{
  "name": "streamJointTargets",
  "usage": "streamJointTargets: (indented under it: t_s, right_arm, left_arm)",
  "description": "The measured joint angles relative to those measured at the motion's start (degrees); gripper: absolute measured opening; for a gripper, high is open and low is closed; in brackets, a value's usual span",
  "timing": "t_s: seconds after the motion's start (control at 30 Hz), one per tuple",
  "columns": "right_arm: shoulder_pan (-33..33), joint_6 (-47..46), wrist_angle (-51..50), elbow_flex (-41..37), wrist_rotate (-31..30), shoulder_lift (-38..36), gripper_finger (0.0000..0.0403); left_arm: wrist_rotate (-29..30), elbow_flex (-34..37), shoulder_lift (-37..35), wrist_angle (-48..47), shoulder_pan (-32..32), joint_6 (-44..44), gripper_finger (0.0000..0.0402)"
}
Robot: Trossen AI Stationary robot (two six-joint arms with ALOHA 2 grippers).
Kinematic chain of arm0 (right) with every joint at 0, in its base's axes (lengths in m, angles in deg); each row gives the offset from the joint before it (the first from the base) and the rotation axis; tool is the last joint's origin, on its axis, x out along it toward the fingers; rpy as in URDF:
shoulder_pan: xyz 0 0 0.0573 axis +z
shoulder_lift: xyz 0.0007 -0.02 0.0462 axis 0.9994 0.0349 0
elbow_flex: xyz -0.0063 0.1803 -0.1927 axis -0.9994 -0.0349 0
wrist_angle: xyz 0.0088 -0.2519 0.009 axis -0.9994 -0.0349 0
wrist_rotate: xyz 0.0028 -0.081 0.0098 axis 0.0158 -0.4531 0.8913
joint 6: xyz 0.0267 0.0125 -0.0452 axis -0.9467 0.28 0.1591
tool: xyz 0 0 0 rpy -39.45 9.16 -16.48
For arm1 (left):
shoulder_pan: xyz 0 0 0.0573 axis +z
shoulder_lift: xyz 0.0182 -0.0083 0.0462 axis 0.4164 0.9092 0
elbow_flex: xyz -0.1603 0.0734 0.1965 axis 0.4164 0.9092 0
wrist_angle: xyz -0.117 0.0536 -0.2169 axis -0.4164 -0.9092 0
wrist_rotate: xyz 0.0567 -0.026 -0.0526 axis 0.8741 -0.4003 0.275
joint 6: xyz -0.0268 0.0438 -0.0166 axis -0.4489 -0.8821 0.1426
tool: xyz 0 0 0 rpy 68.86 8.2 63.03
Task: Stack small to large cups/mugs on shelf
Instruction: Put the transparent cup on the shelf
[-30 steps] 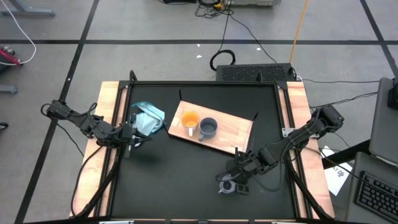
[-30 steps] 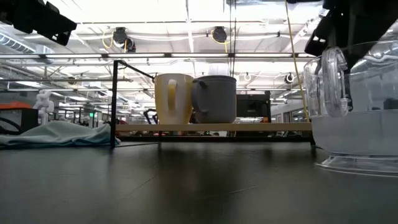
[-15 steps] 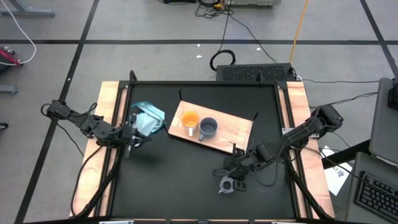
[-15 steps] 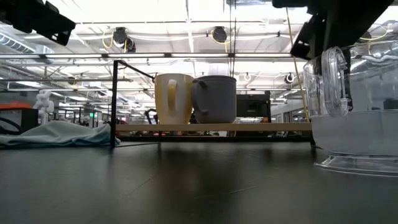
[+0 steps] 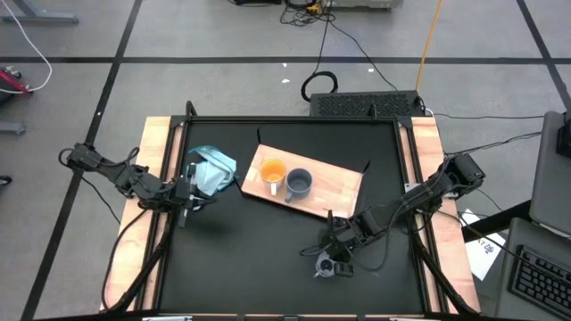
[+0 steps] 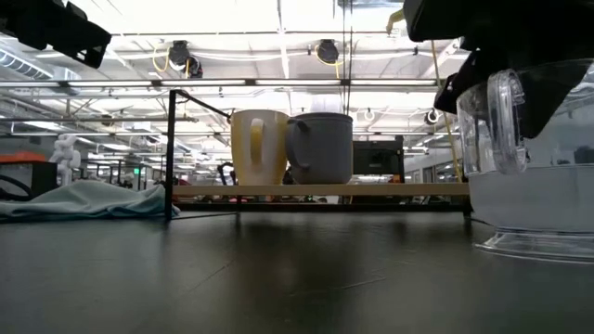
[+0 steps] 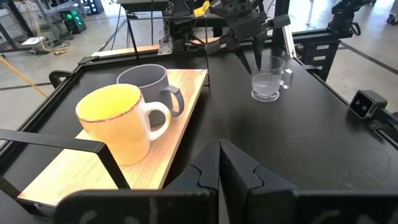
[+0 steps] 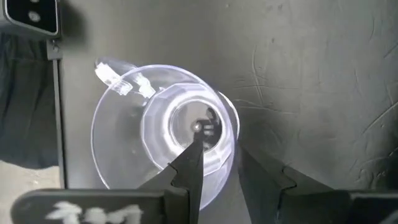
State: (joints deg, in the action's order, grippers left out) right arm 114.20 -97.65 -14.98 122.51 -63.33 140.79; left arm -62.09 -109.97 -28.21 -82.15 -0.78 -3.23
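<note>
Right hand (image 8: 217, 165) seemingly straddles clear cup's (image 8: 165, 140) rim.

Grey concrete floor (image 5: 223, 36) marked with dark lines surrounds the black table (image 5: 268, 241); cables (image 5: 357, 53) trail across it; ceiling lights (image 6: 278, 14) run overhead; a keyboard (image 5: 540, 276) sits nearby.
</note>
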Motion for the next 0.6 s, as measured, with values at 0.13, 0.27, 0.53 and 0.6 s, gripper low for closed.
streamJointTargets:
  t_s: [0.13,0.27,0.53,0.6]
  right_arm:
    - [0.0,4.1,0.0,0.0,-0.3,0.0,0.0076]
    - [-0.3,8.5,0.0,0.0,-3.2,0.0,0.0026]
    - [-1.6,17.1,3.3,0.0,-3.3,0.0,0.0004]
    - [-1.9,19.3,4.4,0.0,-3.3,0.0,0.0003]
  left_arm:
    - [0.0,0.0,0.0,0.0,0.0,0.0,0.0012]
    - [0.0,0.0,0.0,0.1,0.0,0.1,0.0012]
    - [0.0,0.0,0.0,0.1,0.0,0.2,0.0012]
    - [0.0,0.0,0.0,0.1,0.0,0.2,0.0012]
